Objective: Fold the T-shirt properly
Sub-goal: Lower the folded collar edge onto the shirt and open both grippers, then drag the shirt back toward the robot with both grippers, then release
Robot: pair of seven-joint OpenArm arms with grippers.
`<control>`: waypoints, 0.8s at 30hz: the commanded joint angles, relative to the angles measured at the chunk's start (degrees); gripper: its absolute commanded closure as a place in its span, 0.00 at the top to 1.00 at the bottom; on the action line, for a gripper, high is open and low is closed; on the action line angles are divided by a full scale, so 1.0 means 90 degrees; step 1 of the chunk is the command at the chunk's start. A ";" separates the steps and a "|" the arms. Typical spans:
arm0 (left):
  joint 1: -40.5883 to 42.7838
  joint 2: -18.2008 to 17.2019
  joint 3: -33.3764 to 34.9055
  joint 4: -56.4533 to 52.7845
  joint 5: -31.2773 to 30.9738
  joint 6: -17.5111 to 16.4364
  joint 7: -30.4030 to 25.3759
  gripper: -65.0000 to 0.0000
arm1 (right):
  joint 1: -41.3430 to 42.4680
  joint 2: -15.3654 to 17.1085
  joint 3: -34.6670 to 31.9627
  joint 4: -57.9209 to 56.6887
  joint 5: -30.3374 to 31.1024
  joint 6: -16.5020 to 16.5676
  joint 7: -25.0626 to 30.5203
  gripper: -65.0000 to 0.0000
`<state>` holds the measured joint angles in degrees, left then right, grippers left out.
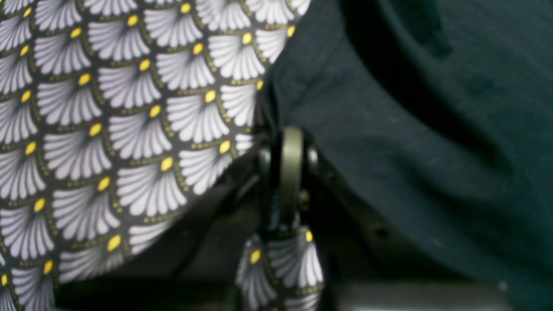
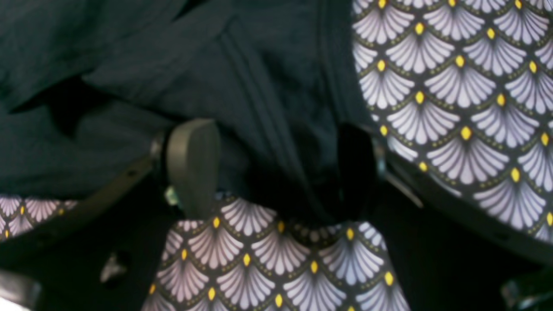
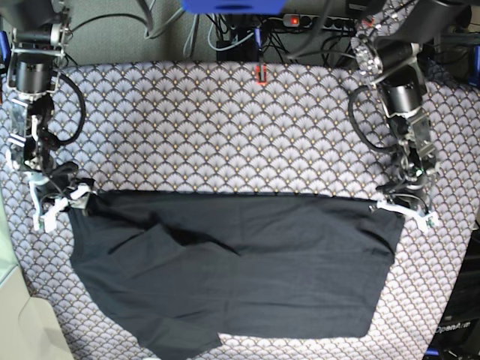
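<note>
The dark T-shirt (image 3: 240,277) lies spread flat, with wrinkles, across the near half of the patterned cloth (image 3: 225,127). My left gripper (image 3: 405,206) is at the shirt's far right corner. In the left wrist view its fingers (image 1: 291,160) are pressed together, shut on the edge of the T-shirt (image 1: 410,129). My right gripper (image 3: 52,202) is at the shirt's far left corner. In the right wrist view the right gripper (image 2: 274,168) is open, with a fold of the T-shirt (image 2: 268,108) lying between its two fingers (image 2: 192,164).
The scallop-patterned cloth (image 1: 129,129) covers the whole table. Cables and a power strip (image 3: 300,19) run along the back edge, and a small red item (image 3: 261,73) lies near it. A pale surface (image 3: 22,322) borders the near left corner.
</note>
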<state>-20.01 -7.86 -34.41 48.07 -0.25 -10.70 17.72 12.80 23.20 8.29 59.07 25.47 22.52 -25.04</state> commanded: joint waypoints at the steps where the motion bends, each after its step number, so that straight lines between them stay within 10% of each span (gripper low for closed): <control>1: -0.0136 -0.0099 0.0009 0.0075 -0.0026 -0.0018 -0.0049 0.00 | 0.0146 0.0211 0.0041 0.0016 0.0056 0.0032 0.0169 0.69; 16: -0.0136 -0.0099 0.0009 0.0094 -0.0026 -0.0018 -0.0029 0.00 | 0.0146 0.0201 0.0041 -0.0785 0.0066 0.0032 0.0648 0.67; 24: -0.0136 -0.0109 0.0009 0.0143 -0.0026 -0.0018 0.0000 0.00 | 0.0068 0.0123 0.0050 -0.0776 0.0085 0.0032 0.0657 0.21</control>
<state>-20.01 -8.08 -34.41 48.23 -0.25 -10.72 18.17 12.67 23.64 8.58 51.59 25.98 22.65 -18.37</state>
